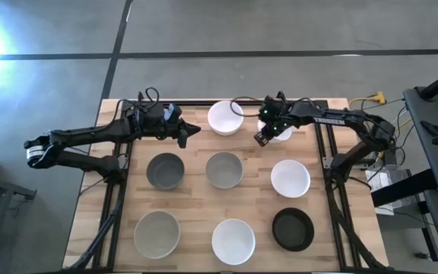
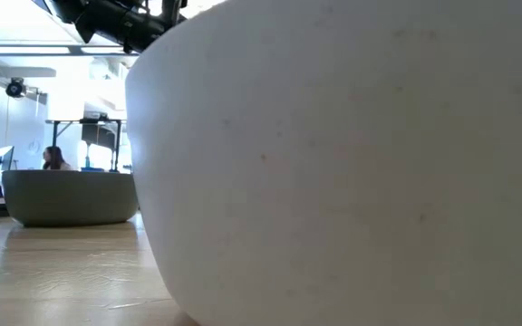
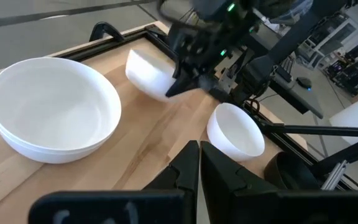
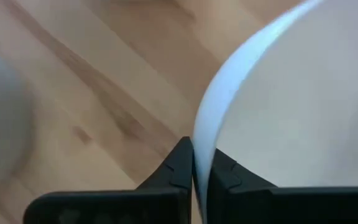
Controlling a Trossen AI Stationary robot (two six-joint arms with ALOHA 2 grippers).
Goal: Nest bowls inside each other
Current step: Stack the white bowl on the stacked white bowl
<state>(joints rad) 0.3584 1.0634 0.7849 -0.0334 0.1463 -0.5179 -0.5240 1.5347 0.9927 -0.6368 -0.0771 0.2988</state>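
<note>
A robotics lab or open workshop hall is indicated: a wooden table (image 1: 196, 194) on a black frame is set on a polished concrete floor (image 1: 204, 38), cabling and equipment are seen alongside (at the right edge), and a seated person (image 2: 54, 158) is visible beyond.

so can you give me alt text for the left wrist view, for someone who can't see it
The right hand pinches the rim of a tilted white bowl, held off the wooden table. Beside it stands a large white bowl stack, with a smaller white bowl and a black bowl farther along. The left hand points in with fingers shut.
</note>
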